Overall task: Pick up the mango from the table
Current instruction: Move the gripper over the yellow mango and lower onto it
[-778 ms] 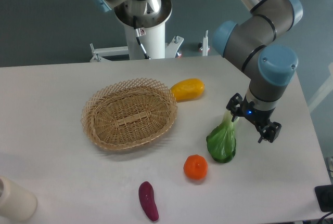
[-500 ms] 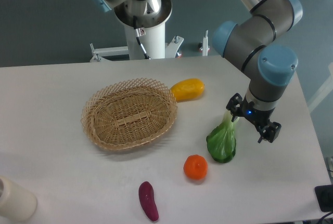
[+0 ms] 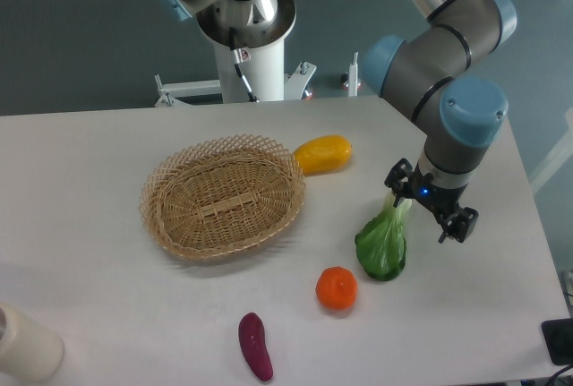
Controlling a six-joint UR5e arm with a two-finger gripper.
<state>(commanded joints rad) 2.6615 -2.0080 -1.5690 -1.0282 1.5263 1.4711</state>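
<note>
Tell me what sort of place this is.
Probably a robotics lab test bench, not a kitchen: a white table holds only a wicker basket and scattered produce such as a mango, with an industrial arm's gripper above it, over grey floor.

We see mango (image 3: 323,153) on table (image 3: 89,162), touching basket (image 3: 222,196) right rim; bok choy (image 3: 383,241) right, orange (image 3: 337,287), eggplant (image 3: 255,346) in front.

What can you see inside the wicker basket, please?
The basket looks empty: only its woven bottom shows. The mango lies outside on the table, against its far right rim. The inside of the near wall is hidden by the rim.
</note>
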